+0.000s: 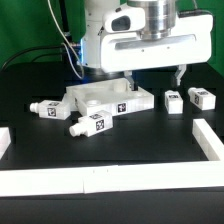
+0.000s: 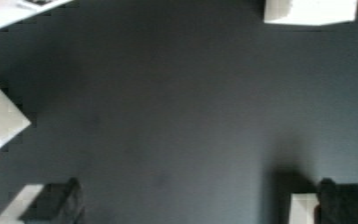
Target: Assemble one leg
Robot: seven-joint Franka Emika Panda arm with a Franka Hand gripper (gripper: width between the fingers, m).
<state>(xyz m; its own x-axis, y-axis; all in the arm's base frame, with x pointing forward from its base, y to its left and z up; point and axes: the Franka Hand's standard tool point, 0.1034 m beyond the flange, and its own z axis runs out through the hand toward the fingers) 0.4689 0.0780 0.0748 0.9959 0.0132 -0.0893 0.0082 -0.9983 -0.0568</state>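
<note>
exterior view: white two-finger tool (image 1: pixel 153 78) hangs over black counter (image 1: pixel 150 140), fingers wide apart, nothing held. nearest leg (image 1: pixel 172 101), short white plastic peg with black-and-white square tags on blocky middle, lies loose on counter near tool, to exterior view's right of large flat white square panel (image 1: pixel 98 97), apart from it. judgement: centre over blocky middle, pinch flat faces, leave round end free.

wrist view: fingertips (image 2: pixel 48 200) spread wide, bare counter (image 2: pixel 176 110) between. white block (image 2: pixel 311 10) at frame edge, maybe leg; cropped, cannot tell.
</note>
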